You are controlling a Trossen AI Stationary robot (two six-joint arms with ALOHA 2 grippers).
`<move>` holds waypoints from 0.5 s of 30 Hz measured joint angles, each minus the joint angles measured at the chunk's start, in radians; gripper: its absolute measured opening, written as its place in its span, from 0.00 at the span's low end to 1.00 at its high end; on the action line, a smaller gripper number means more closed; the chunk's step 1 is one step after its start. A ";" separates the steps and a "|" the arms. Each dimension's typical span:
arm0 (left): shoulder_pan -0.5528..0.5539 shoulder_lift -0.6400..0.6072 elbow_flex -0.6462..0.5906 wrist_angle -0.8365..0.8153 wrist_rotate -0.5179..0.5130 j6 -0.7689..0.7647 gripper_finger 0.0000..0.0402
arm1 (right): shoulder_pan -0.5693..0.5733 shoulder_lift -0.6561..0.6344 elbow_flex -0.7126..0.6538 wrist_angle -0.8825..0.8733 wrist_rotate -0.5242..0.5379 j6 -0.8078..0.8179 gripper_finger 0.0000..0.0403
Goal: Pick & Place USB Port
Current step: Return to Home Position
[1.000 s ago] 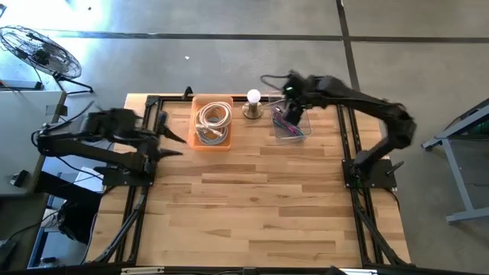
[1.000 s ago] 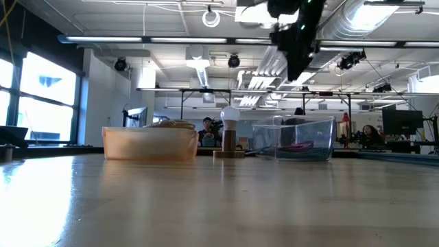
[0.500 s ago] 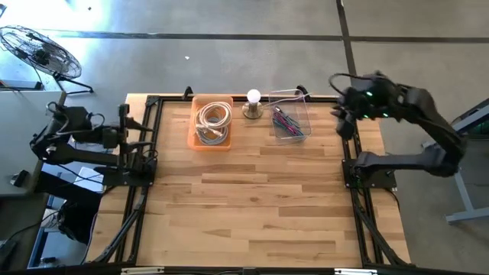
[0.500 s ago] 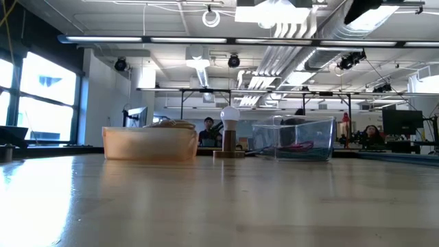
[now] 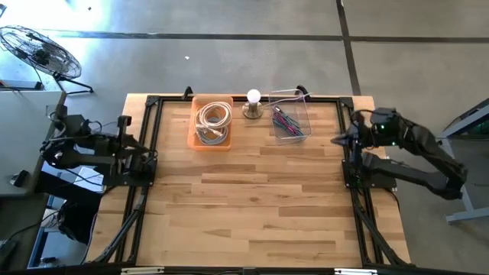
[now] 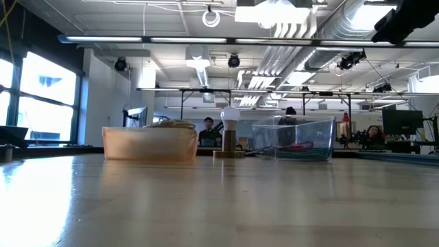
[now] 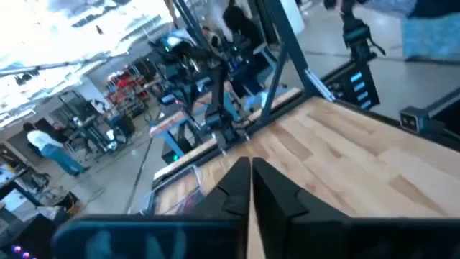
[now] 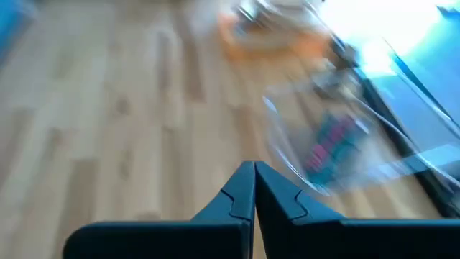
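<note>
A clear plastic box (image 5: 289,122) stands at the table's far side with small pink and dark USB pieces (image 5: 285,121) lying in it; it also shows in the low view (image 6: 293,139) and the right wrist view (image 8: 338,144). My right gripper (image 5: 339,140) is shut and holds nothing, at the table's right edge, right of the box; the same arm shows high up in the low view (image 6: 405,20). My left gripper (image 7: 251,176) is shut and holds nothing, drawn back at the table's left edge (image 5: 144,149).
An orange bin (image 5: 212,122) with a coiled pale cable stands left of the box, and a lamp with a white bulb (image 5: 253,103) stands between them. A black frame (image 5: 153,114) runs along the table's edges. Bare wood fills the middle and near half.
My right gripper has drawn back from above the clear box toward the table's right edge and risen a little. My left arm has pulled back from near the orange bin toward the table's left edge. The box, the lamp and the bin have stayed in place.
</note>
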 joint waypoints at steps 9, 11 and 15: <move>0.000 -0.080 -0.227 0.175 0.002 -0.038 0.01 | 0.001 -0.116 -0.181 0.386 -0.386 0.042 0.00; 0.000 -0.081 -0.271 0.239 -0.006 -0.046 0.01 | 0.002 -0.112 -0.206 0.431 -0.419 0.083 0.00; 0.000 -0.080 -0.331 0.303 -0.012 -0.080 0.01 | 0.002 -0.114 -0.273 0.620 -0.480 0.229 0.00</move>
